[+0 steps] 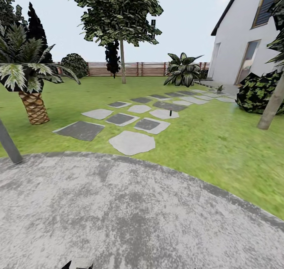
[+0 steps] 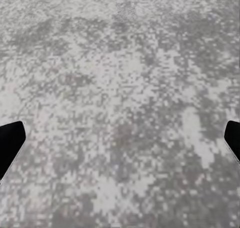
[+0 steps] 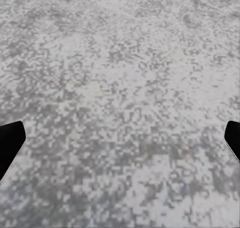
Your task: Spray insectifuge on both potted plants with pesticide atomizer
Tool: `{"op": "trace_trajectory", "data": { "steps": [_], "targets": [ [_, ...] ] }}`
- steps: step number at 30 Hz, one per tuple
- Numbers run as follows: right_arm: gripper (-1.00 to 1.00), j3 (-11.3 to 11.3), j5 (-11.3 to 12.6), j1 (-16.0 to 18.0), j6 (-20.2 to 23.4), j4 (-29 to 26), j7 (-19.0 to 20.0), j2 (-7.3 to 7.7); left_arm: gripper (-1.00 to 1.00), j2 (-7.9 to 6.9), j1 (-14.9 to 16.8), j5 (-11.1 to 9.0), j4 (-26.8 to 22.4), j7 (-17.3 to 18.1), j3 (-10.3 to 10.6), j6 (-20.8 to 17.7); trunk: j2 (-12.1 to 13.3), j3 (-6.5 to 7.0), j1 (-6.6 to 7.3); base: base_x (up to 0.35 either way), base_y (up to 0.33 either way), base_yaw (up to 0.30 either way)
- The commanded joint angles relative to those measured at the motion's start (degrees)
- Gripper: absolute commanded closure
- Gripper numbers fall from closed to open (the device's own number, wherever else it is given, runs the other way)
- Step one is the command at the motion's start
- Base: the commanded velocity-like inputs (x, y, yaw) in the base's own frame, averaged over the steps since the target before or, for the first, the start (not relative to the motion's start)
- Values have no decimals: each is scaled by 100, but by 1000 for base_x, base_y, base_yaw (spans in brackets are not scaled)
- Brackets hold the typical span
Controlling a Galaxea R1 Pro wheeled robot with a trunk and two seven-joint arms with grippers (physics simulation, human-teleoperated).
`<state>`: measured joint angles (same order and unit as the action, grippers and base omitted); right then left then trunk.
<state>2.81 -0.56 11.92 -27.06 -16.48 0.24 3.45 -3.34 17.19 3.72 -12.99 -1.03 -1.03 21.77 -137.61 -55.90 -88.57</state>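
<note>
The garden lies ahead in the head view, with green lawn point(image 1: 221, 142), grey stepping stones point(image 1: 132, 142) and a brown slat fence point(image 1: 146, 68) at the back. A small thin dark object, which looks like the pesticide atomizer point(image 1: 170, 112), stands upright among the far stepping stones. It is too small to make out in detail. One small potted plant point(image 1: 219, 89) sits far off to the right near the house. My left gripper point(image 2: 120, 143) and right gripper point(image 3: 120, 143) are both open over the grey paving, with black fingertips point(image 2: 10, 143) point(image 3: 10, 143) wide apart and nothing between them.
I stand on the round grey patio point(image 1: 130, 213). A palm point(image 1: 29, 83) and a grey pole point(image 1: 10, 142) are at the left. A tree point(image 1: 122, 60) and striped-leaf bush point(image 1: 182, 70) stand by the fence. The white house point(image 1: 244, 44), a dark shrub point(image 1: 258, 91) and a slanted trunk point(image 1: 272, 107) are at the right.
</note>
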Motion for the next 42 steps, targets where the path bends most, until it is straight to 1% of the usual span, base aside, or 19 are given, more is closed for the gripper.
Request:
{"op": "trace_trajectory", "data": {
  "steps": [1,42],
  "targets": [
    [-100,18,-6,3,-18,4,3,-2,-100,0,3,40,9,-11,-11,20,-2,-5,-2,340,0,0],
    [-100,10,-11,3,-17,12,3,-2,-100,0,4,33,16,-11,-11,20,-2,-5,-2,340,0,0]
  ]
}}
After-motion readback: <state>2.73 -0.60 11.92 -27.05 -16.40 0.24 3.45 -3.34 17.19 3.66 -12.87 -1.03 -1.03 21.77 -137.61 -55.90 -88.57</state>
